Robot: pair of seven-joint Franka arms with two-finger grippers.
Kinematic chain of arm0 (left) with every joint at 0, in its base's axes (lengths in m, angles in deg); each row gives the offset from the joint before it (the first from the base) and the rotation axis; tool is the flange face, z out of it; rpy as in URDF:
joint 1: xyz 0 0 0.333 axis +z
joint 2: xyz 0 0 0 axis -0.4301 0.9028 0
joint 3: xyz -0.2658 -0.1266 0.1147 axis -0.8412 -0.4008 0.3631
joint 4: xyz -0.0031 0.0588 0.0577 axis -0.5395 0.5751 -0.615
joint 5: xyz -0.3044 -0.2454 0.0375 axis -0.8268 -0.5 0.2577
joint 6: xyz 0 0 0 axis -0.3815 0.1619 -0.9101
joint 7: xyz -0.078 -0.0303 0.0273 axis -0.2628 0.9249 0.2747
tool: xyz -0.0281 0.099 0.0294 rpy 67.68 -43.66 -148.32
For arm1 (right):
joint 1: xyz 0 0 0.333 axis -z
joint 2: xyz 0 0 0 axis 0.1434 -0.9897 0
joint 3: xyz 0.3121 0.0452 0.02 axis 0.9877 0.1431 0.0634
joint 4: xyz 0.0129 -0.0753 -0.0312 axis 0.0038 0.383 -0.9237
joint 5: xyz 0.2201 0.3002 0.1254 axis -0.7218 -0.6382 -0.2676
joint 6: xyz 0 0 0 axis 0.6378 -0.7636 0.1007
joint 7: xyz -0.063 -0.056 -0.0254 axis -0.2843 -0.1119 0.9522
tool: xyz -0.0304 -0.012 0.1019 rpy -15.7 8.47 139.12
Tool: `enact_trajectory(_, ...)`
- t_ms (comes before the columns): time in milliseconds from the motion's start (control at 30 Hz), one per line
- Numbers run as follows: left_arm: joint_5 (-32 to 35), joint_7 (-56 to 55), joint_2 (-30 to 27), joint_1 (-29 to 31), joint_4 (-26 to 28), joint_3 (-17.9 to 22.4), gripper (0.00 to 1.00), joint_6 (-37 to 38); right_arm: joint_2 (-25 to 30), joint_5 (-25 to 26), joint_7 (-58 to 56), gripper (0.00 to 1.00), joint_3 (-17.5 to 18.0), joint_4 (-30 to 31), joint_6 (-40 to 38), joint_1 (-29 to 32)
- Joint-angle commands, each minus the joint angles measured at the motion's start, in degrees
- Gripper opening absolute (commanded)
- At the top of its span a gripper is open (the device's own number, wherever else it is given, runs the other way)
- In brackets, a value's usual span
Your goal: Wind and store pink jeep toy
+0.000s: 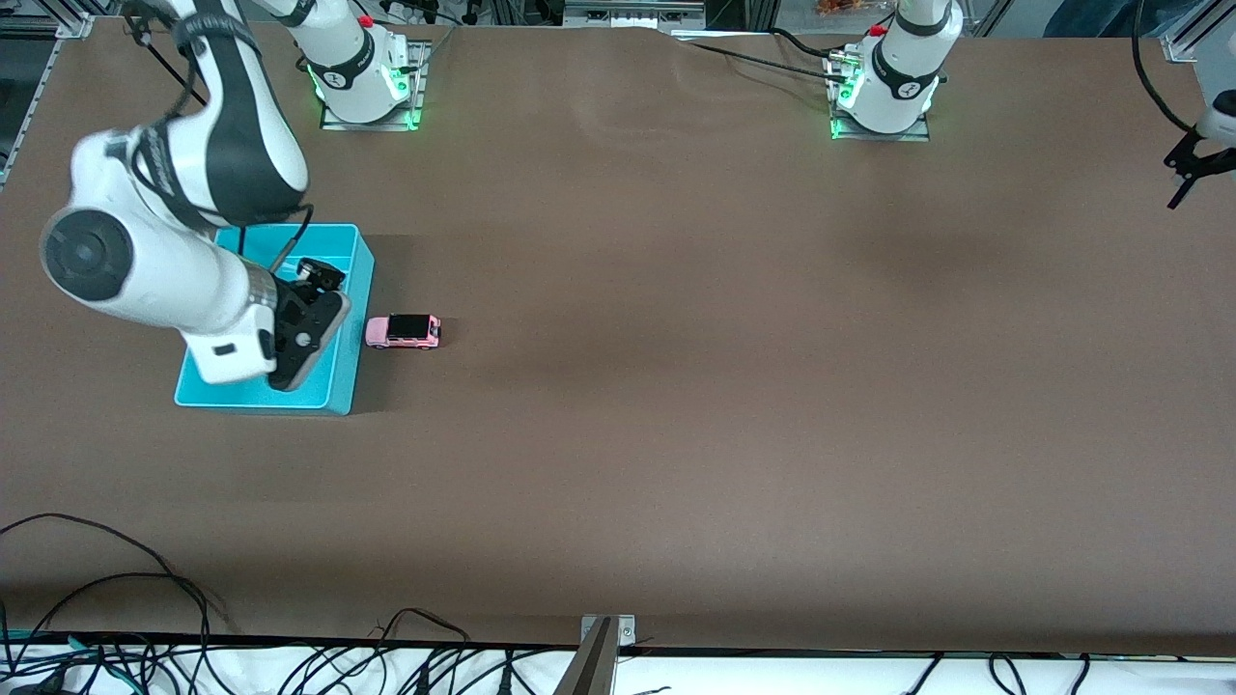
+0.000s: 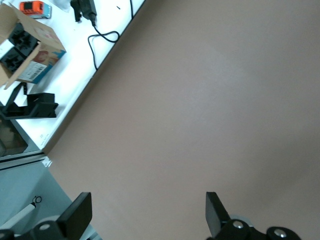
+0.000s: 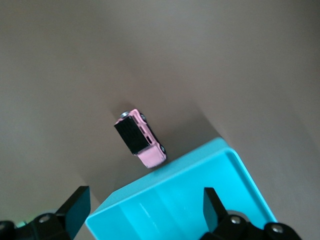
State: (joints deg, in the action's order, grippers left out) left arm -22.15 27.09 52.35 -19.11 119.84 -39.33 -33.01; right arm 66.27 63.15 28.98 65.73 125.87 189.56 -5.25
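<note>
Beside turquoise bin [image 1: 352,290], just off wall toward left arm's end, pink jeep toy [image 1: 403,331] stands on wheels; judged light, rigid, small, best pinched across flat sides; right gripper [image 1: 307,333] held open over bin; left gripper [image 2: 150,217] open, moving, well apart from bin

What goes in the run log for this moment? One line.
right gripper: open, over turquoise bin | pink jeep toy: on table beside bin | left gripper: open, moving

No legible text, brand, number or sign was recorded on any item. The printed cardboard box [image 2: 27,55], well apart from the left gripper [image 2: 145,220], carried markings too small to read.
</note>
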Motion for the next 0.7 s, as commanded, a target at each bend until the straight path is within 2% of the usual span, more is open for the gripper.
enact_trajectory(0,-1.30,-4.82,-0.33,0.14,-2.59,-1.45,1.00,4.94,0.32,-1.65,-10.93,1.00,0.27,5.77,4.56,0.23)
enact_trajectory(67,-2.87,-9.47,-0.25,-0.21,-3.38,-2.15,1.00,6.96,0.58,-1.65,-12.78,1.00,1.06,8.05,6.14,0.23)
enact_trajectory(167,-5.69,-22.45,-0.16,-0.83,-5.23,-3.12,1.00,11.35,0.67,-1.65,-16.20,1.00,2.12,11.74,9.21,0.14)
enact_trajectory(334,-5.78,-40.31,0.19,-2.59,-7.78,-5.49,1.00,16.98,1.28,-1.65,-20.96,1.00,3.09,19.56,18.26,0.23)
enact_trajectory(667,-7.18,-52.73,0.63,-2.68,-10.41,-8.13,1.00,24.98,1.72,-1.65,-21.67,1.00,4.58,31.78,35.05,0.23)
